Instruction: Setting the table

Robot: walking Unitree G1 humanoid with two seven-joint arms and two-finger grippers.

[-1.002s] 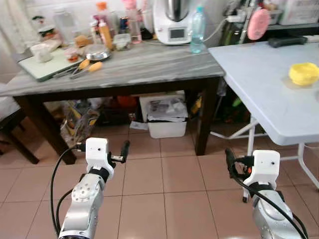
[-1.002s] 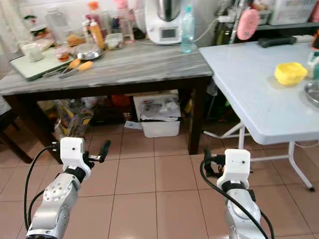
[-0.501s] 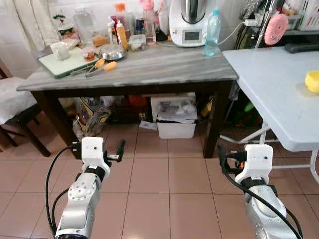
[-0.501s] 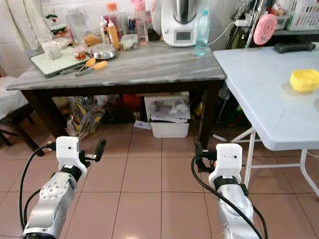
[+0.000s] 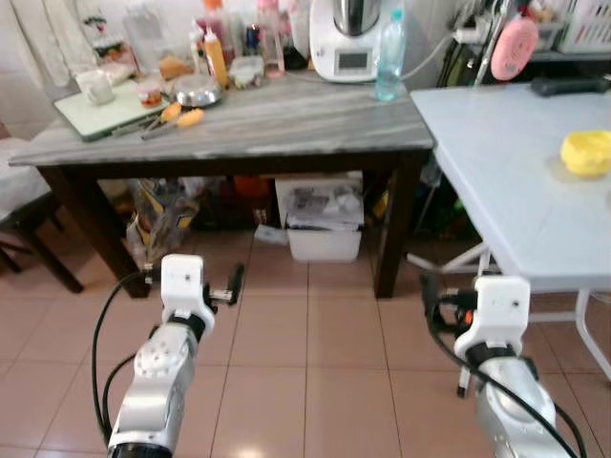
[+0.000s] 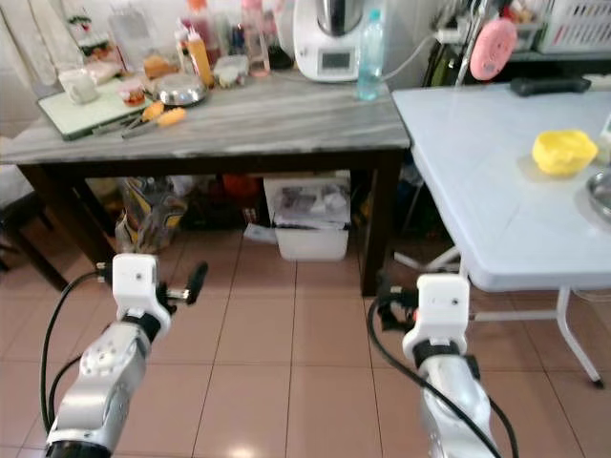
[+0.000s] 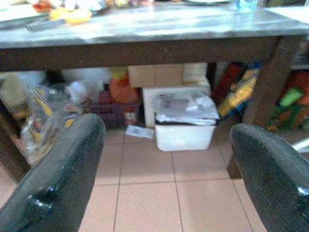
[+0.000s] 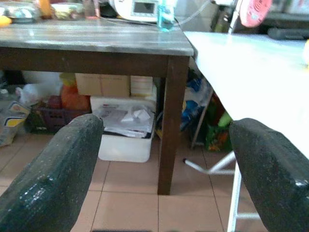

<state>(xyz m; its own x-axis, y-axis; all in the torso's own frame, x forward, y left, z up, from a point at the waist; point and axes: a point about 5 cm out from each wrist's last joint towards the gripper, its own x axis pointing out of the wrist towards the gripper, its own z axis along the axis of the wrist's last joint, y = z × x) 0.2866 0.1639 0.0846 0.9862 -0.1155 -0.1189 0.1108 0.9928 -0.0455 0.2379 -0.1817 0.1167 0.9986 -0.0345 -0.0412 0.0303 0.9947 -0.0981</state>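
Both claws hang empty with fingers spread, left gripper (image 5: 232, 282) lower left, right gripper (image 6: 384, 307) lower right; the cutlery (image 5: 170, 119) lies upper left on the marble table (image 5: 286, 124), so I'd step closer before reaching

You are looking at a lived-in home kitchen: a marble-topped table (image 5: 248, 119) crowded with sauce bottles (image 5: 212, 59), a food processor (image 5: 346, 38) and a cutting board (image 5: 100, 103), beside a white folding table (image 5: 516, 181) on terracotta floor tiles (image 5: 315, 353).
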